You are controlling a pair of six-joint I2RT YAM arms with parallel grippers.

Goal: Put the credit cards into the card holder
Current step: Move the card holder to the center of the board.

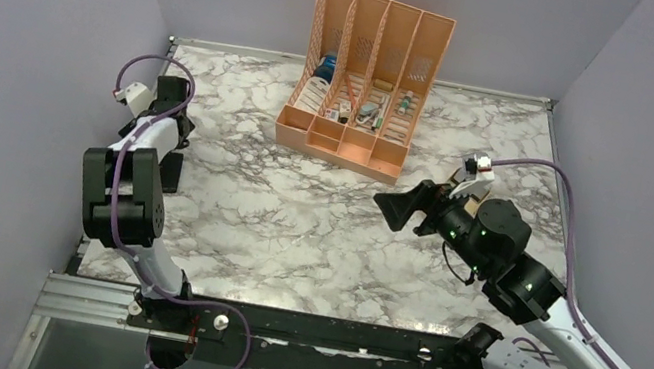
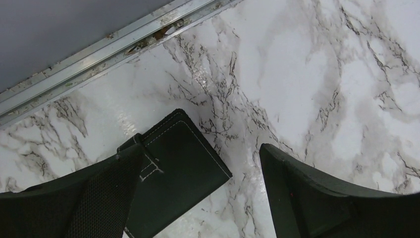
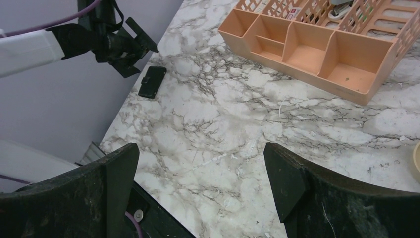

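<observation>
The card holder (image 2: 183, 168) is a black folded wallet with white stitching. It lies shut and flat on the marble near the table's left edge, and also shows in the top view (image 1: 171, 172) and the right wrist view (image 3: 152, 82). My left gripper (image 2: 198, 148) hovers over it, open and holding nothing; its left finger (image 2: 99, 198) overlaps the holder's tab side. My right gripper (image 1: 400, 208) is open and empty above the right middle of the table, and its own view (image 3: 199, 148) shows only bare marble between its fingers. No credit cards show in any view.
A tall orange slotted organizer (image 1: 362, 79) with small items stands at the back centre. The rim of a beige dish (image 3: 417, 161) peeks in at the right. A metal rail (image 2: 99, 47) and the grey wall run close to the left of the card holder.
</observation>
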